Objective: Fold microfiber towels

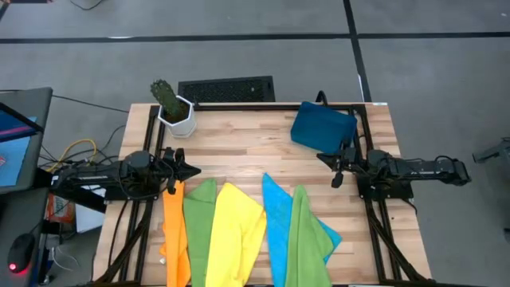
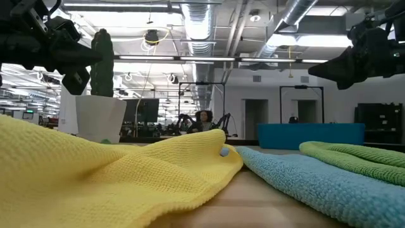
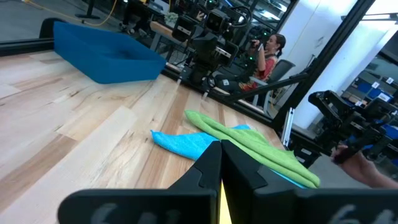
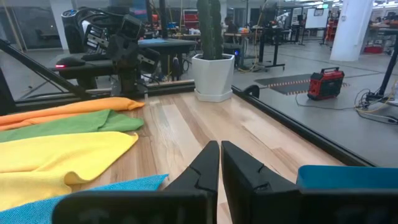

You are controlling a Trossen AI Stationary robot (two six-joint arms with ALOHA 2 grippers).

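Five towels lay side by side on the near half of the table [image 1: 239, 143], all still unfolded and partly overlapping: an orange towel [image 1: 174, 231], a green towel [image 1: 199, 227], a yellow towel [image 1: 235, 235], a blue towel [image 1: 277, 219] and a second green towel [image 1: 307, 235]. We saw none of them in a grip. The orange towel began just below the left gripper [image 1: 190, 170], and the second green towel lay near the right gripper [image 1: 338, 177], a little toward the table's front edge. Both grippers hung above the wood with their fingers pressed together and nothing between them; in each wrist view the two dark fingers met with almost no gap.

We judged that the task had not really started. To do the first fold well, we would open the fingers before coming down, choose an outer towel, and pinch one free corner only, so that the neighbouring cloth is not lifted too. The overlaps were the main risk. The cloth looked thin and soft, so we expected it to sag when lifted.

Behind the right gripper stood a blue tray [image 1: 323, 127], and beyond the left gripper a potted cactus [image 1: 171, 108]; both were well apart from the towels.
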